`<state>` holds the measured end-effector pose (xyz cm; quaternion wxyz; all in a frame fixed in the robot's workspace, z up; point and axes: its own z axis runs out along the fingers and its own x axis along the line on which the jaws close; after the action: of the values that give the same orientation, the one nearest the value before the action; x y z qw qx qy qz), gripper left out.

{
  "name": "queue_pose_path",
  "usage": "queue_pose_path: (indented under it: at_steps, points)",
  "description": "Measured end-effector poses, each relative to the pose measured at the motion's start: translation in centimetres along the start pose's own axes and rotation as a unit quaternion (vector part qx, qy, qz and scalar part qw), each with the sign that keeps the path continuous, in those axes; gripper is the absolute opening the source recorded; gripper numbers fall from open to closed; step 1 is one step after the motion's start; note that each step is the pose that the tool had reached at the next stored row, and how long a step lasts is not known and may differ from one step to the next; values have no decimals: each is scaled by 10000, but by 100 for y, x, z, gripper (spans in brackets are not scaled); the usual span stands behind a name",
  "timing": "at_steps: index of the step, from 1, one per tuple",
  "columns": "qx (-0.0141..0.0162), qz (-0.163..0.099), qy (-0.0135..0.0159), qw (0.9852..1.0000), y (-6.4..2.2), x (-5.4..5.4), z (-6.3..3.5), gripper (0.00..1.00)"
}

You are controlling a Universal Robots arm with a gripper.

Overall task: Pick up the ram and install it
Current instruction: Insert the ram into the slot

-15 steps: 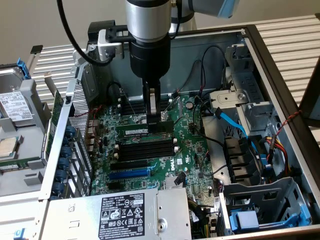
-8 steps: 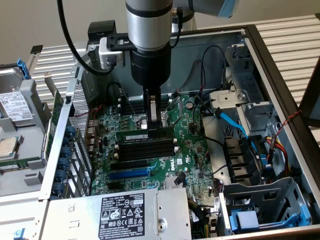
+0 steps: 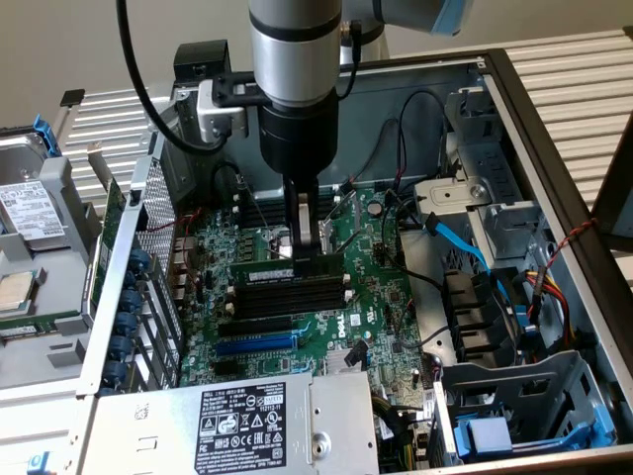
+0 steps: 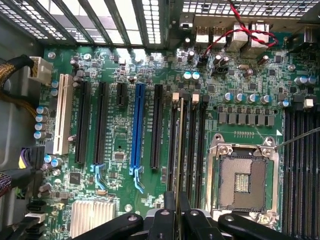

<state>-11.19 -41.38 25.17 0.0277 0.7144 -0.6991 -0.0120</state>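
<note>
Both fingers of the gripper are clamped near the middle of the ram, a single green stick standing on edge. It runs in line with the memory slots, of which I count eight, black and in two sets of four. It sits over the ones nearest the blue slot; whether it is seated I cannot tell. Beside them lies one processor socket in a metal frame. Further out I count that one blue slot, one white slot and four black expansion slots, one of them short. All of this sits on one green motherboard inside the open computer case, which also holds one grey power supply.
</note>
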Motion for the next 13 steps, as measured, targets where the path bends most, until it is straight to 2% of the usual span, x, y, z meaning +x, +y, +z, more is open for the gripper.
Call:
queue_pose_path:
  at_steps: [13]
  points:
    - [0, -83, 6, 10000, -4, -2, 85, 14]
